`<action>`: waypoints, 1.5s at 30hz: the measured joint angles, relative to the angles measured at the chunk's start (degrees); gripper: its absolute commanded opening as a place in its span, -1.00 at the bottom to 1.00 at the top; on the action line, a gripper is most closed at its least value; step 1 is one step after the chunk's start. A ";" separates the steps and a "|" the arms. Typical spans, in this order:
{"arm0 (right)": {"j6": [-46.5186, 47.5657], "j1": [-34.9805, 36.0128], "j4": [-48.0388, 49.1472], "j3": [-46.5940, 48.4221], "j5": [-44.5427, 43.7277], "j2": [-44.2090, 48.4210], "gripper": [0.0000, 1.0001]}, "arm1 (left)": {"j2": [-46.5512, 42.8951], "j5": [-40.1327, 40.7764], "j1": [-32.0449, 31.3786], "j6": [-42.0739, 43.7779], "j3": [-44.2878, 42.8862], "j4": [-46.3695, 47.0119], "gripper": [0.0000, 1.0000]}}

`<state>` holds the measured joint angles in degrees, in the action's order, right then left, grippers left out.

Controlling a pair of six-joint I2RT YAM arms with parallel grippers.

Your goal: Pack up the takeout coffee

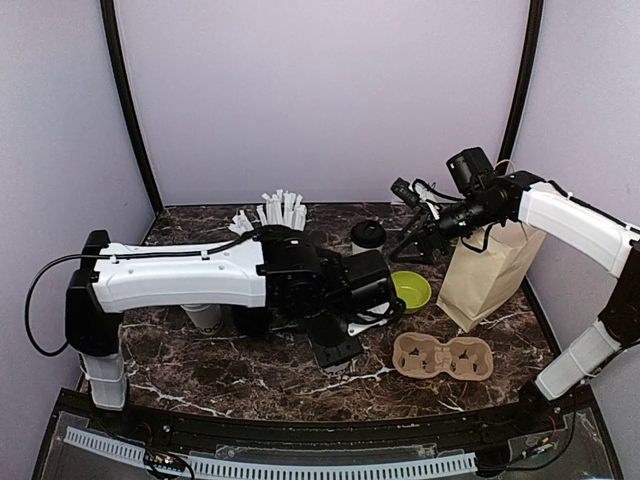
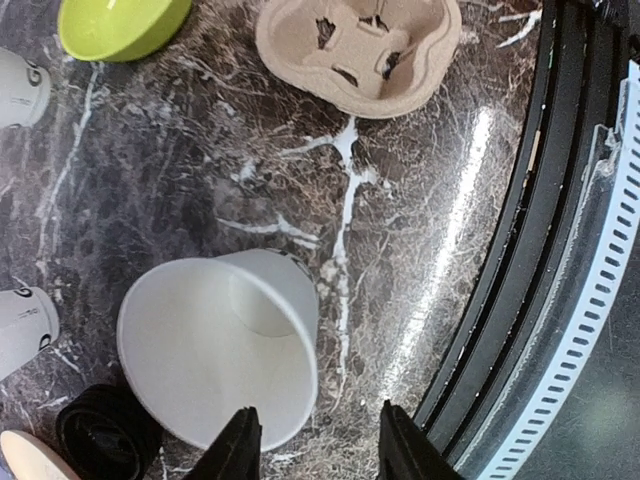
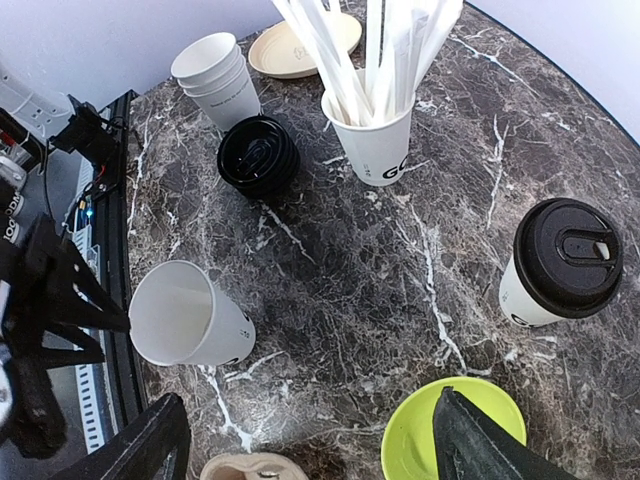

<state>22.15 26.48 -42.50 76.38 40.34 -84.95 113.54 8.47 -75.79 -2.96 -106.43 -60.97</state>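
Black-lidded takeout coffee (image 3: pixel 560 265) ahead of right jaws, wide apart, empty; left jaws half-open, loose beside lidless cup (image 2: pixel 215 350)

Green bowl (image 3: pixel 440 440): cut by the picture's bottom edge. Cardboard carrier (image 3: pixel 255 467), table's near edge: only a sliver shows. Cup of straws (image 1: pixel 282 210), far edge: body hidden behind left arm (image 1: pixel 180 280). Upright lidless cup (image 3: pixel 190 315): unseen from above, under that arm. Takeout coffee (image 3: pixel 555 265): lettering mostly turned away.

Light was soft & even, from overhead; shadows faint. Left wrist view had a bright glare streak on the marble table (image 2: pixel 455 230) at 3 o'clock. Top view slightly soft; wrist views bent twd edges.
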 measured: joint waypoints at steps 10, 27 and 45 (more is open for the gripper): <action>-0.13 0.00 0.22 -0.13 -0.02 0.22 0.68 | -12.68 7.54 14.86 -12.98 6.56 -2.12 -0.12; -0.20 0.00 0.74 -0.74 -0.07 0.33 0.67 | -5.73 5.29 22.93 -26.03 20.65 5.90 0.04; -0.17 0.00 0.96 -0.92 -0.04 0.31 0.66 | -1.36 6.14 24.46 -28.85 20.68 8.66 -0.35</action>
<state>21.98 26.48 -41.54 75.46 40.29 -84.64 112.18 14.61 -51.33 -31.81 -85.76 -52.31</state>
